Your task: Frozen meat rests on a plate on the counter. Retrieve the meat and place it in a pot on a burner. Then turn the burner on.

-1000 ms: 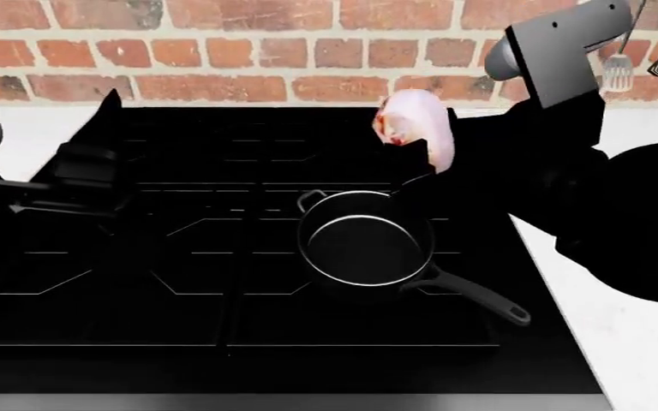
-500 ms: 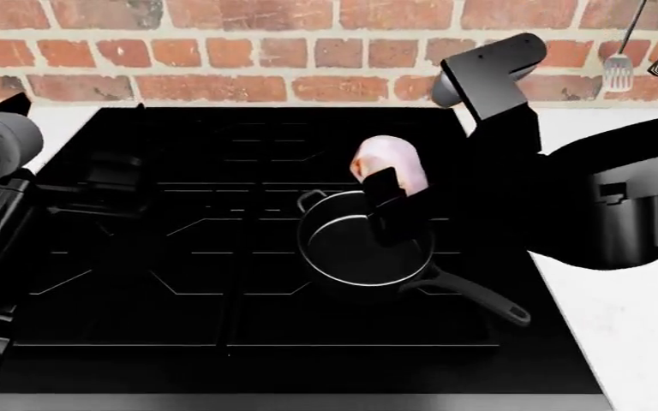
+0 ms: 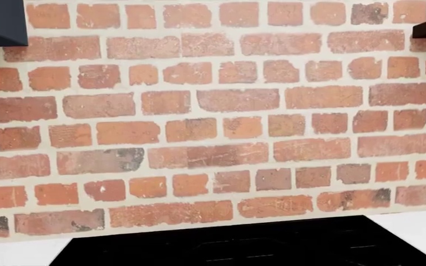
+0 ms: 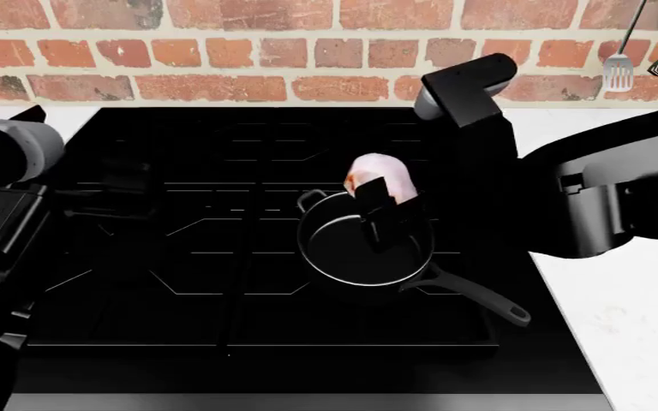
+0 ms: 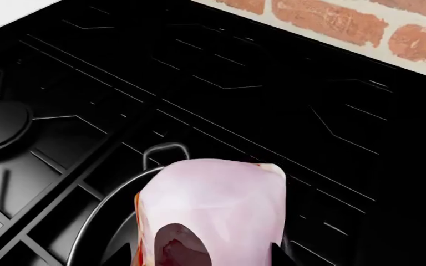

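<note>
The pale-pink meat (image 4: 377, 177) hangs over the far rim of the black pot (image 4: 326, 257), with my right gripper (image 4: 380, 210) shut on it. The pot stands on the front right burner of the black stove (image 4: 192, 257), its long handle (image 4: 483, 301) pointing front right. In the right wrist view the meat (image 5: 221, 205) fills the space between the dark fingers (image 5: 283, 257), above the pot's rim (image 5: 106, 216). My left gripper (image 4: 117, 184) hovers over the stove's left side, dark against it, so its jaws cannot be read. The plate is out of view.
White counter (image 4: 626, 325) lies to the right of the stove. A brick wall (image 4: 249, 51) runs along the back, with utensils (image 4: 619, 68) hanging at the far right. The left wrist view shows the brick wall (image 3: 213, 122) and the stove's back edge (image 3: 257, 246).
My right gripper has carried the meat down and left, from above the stove's back to just over the pot. The left arm has edged slightly right.
</note>
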You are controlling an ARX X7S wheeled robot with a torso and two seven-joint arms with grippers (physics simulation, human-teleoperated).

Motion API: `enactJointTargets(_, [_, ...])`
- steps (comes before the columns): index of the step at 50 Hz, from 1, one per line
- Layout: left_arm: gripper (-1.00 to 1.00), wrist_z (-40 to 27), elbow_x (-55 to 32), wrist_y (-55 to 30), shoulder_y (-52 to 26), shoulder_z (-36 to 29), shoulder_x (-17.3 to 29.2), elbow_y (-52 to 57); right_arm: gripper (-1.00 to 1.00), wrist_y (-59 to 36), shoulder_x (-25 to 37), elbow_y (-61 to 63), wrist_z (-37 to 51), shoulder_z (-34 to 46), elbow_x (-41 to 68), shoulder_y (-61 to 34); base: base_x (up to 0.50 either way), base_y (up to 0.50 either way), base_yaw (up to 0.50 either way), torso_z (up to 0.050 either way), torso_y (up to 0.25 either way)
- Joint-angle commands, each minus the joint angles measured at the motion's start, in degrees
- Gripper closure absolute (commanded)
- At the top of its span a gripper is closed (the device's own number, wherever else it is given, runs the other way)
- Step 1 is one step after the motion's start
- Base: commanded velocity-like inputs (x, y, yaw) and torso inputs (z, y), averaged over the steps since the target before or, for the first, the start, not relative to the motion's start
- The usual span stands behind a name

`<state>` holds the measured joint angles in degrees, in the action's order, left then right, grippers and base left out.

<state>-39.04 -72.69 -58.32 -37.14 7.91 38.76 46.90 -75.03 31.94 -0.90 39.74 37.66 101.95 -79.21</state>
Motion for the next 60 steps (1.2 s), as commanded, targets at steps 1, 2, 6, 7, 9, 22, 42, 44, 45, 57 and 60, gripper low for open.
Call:
enactJointTargets(1, [-1.00,0.3,1.0,0.4,0.5,-0.6,-0.2,-0.3,1.00,-0.3,-0.5,-1.2,-2.2,0.5,-1.8,-0.3,0.00,0.00,0.00,0.000,0.000])
enactJointTargets(2, [-1.00,0.2,0.9,0.4,0.5,-0.6,-0.2,-0.3,1.00,-0.3,-0.5,-1.2,-2.3,0.6,-1.8,-0.3,0.00,0.00,0.00,0.000,0.000])
enactJointTargets(6, [-1.00,0.1,0.8,0.5,0.7,-0.6,-0.1,-0.2,1.00,-0.3,-0.5,-0.9,-2.3,0.8,-1.6,-0.1,0.00,0.00,0.00,0.000,0.000])
enactJointTargets(7, [-1.00,0.1,0.8,0.5,0.8,-0.6,-0.1,-0.2,1.00,-0.3,-0.5,-0.8,-2.3,0.9,-1.5,0.0,0.00,0.00,0.00,0.000,0.000])
enactJointTargets(9, [-1.00,0.1,0.8,0.6,0.9,-0.5,0.0,-0.2,1.00,-0.3,-0.6,-0.7,-2.3,1.1,-1.4,0.2,0.00,0.00,0.00,0.005,0.000])
enactJointTargets(22, [-1.00,-0.2,0.4,0.9,1.4,-0.3,0.3,-0.2,1.00,-0.3,-1.1,-0.2,-3.1,2.1,-1.6,0.3,0.00,0.00,0.00,0.000,0.001])
enactJointTargets(42, [-1.00,0.6,1.9,1.7,1.6,-1.5,0.0,-1.0,1.00,0.7,-1.1,-1.5,-6.8,4.0,-5.2,1.9,0.00,0.00,0.00,0.000,0.001])
enactJointTargets(44, [-1.00,0.9,2.2,1.8,1.8,-1.6,0.0,-1.1,1.00,0.8,-1.2,-1.5,-7.0,4.1,-5.5,1.9,0.00,0.00,0.00,0.000,0.000])
enactJointTargets(45, [-1.00,0.8,2.2,1.8,1.8,-1.6,0.0,-1.1,1.00,0.9,-1.3,-1.5,-7.1,4.2,-5.6,2.0,0.00,0.00,0.00,0.000,0.000])
enactJointTargets(57, [-1.00,0.9,2.5,2.2,2.4,-1.8,0.1,-1.0,1.00,1.6,-1.1,-1.1,-8.3,4.8,-6.9,2.6,0.00,0.00,0.00,0.001,0.001])
enactJointTargets(60, [-1.00,0.8,2.4,2.2,2.5,-1.8,0.2,-1.0,1.00,1.7,-1.0,-1.2,-8.5,5.0,-7.1,2.6,0.00,0.00,0.00,0.000,0.000])
